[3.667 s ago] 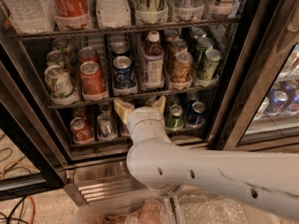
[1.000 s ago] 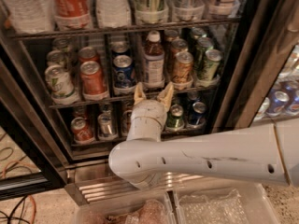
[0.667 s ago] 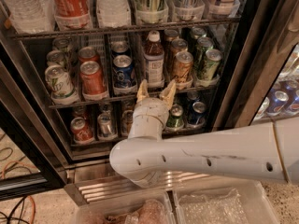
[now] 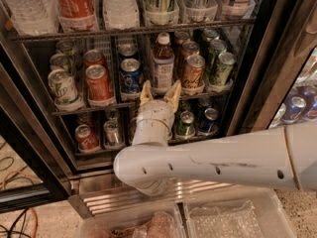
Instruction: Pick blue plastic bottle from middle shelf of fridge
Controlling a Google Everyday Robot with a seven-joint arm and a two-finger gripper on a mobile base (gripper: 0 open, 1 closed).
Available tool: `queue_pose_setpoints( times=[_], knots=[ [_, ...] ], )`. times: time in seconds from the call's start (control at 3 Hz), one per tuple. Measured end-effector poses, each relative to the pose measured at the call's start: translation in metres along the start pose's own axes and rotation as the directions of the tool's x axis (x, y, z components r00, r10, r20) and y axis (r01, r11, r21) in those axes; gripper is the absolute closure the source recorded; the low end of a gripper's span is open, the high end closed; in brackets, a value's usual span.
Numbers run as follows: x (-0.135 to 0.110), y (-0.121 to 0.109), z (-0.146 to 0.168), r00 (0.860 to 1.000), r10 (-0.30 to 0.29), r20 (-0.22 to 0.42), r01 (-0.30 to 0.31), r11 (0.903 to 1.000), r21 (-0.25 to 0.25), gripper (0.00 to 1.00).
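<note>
The blue plastic bottle (image 4: 162,63) stands upright at the front of the middle shelf (image 4: 94,107), white cap, dark drink, blue-and-white label. It sits between a blue Pepsi can (image 4: 131,76) and a brown can (image 4: 192,72). My gripper (image 4: 160,90) is open, its two tan fingers (image 4: 145,92) pointing up just below the bottle's base, one on each side. The white arm (image 4: 218,160) reaches in from the right. The fridge (image 4: 257,83) door is open.
A red can (image 4: 98,83) and green-white cans (image 4: 63,86) fill the shelf's left lanes; green cans (image 4: 222,68) sit right. Large bottles (image 4: 74,1) stand on the rack above. Cans (image 4: 185,123) sit on the lower shelf. Clear bins (image 4: 228,217) lie on the floor.
The gripper has risen from the lower shelf level and moved right, until its open fingers sit just under the bottle's base. The bottle has not moved.
</note>
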State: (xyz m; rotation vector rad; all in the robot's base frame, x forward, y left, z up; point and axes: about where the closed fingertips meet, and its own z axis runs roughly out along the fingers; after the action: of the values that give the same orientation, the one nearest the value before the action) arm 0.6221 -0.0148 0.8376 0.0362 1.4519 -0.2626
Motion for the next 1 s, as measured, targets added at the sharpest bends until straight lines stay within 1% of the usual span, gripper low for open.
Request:
queue_pose_setpoints(
  times=[0.33, 0.67, 1.0],
  knots=[
    [-0.007, 0.012, 0.003, 1.000, 0.006, 0.020, -0.006, 0.9996, -0.029, 0.38],
    [-0.010, 0.017, 0.011, 0.999, 0.005, 0.035, -0.003, 0.9990, -0.045, 0.38],
    [0.006, 0.019, 0.026, 1.000, 0.016, 0.003, -0.015, 0.9989, -0.043, 0.40]
  ],
)
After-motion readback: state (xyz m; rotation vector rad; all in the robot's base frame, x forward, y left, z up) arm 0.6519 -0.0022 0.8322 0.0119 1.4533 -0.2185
